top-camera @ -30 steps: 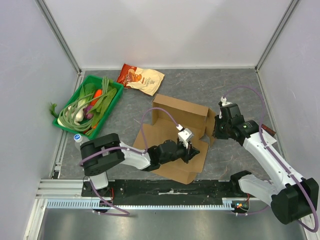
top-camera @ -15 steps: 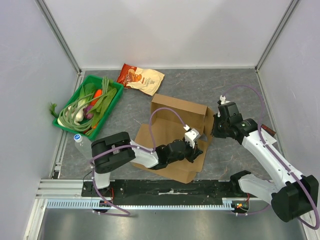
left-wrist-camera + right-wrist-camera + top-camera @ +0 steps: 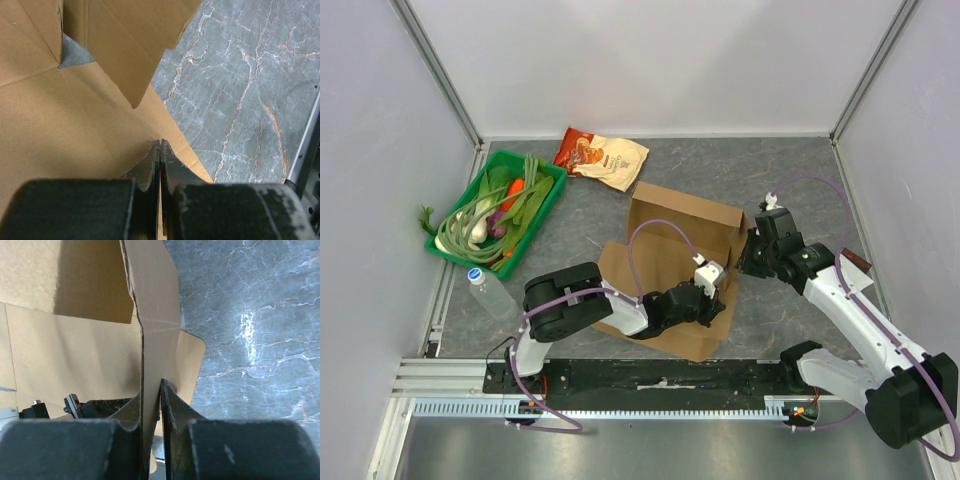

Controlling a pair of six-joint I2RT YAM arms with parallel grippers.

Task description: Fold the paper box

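Observation:
The paper box [image 3: 665, 258] is a brown cardboard cutout lying mid-table, with its far wall and right side flap raised. My left gripper [image 3: 713, 287] lies low over the flat near panel with its fingers shut; in the left wrist view its tips [image 3: 160, 143] rest against the cardboard [image 3: 60, 120] near the panel's edge. My right gripper [image 3: 748, 258] is at the box's right side. In the right wrist view it [image 3: 151, 386] is shut on the upright side flap [image 3: 156, 305], which stands between the fingers.
A green basket [image 3: 542, 215] of vegetables stands at the left. A cream-and-red snack bag [image 3: 602, 156] lies behind the box. A water bottle [image 3: 490, 292] stands near the left arm's base. Enclosure walls stand on three sides.
My left gripper has come down onto the near panel, moving slightly right. The box's far wall stands more upright and the box has shifted slightly right. My right gripper keeps its hold.

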